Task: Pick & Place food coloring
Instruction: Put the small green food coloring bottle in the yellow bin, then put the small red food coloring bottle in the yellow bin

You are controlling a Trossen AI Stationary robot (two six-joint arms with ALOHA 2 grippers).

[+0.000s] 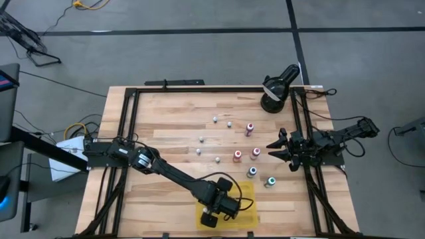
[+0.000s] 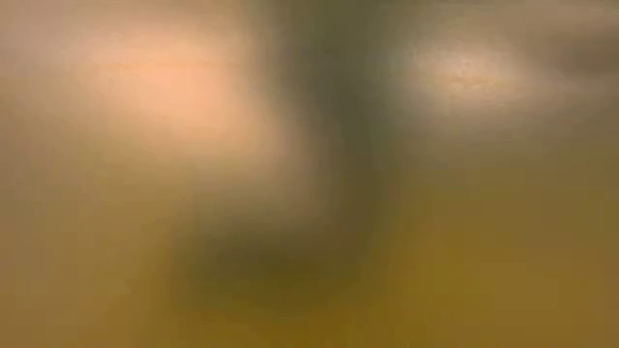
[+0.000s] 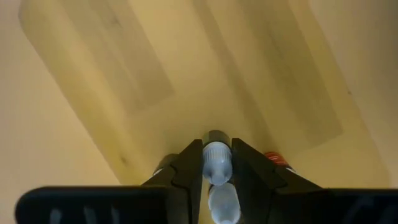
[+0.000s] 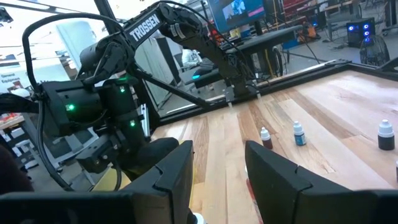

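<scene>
Now placing: left gripper (image 3: pixel 216 167) fingers clamped on tiny white-capped bottle (image 3: pixel 216 163) above flat yellow tray (image 3: pixel 186 74); next, lowering and releasing.

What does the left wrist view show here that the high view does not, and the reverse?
Only the left wrist view shows the left gripper shut on a small blue-tinted bottle, with the yellow tray close beneath. Only the high view shows the loose bottles standing on the wooden table and the right gripper waiting at the table's right edge. Both show the left gripper over the tray.
</scene>
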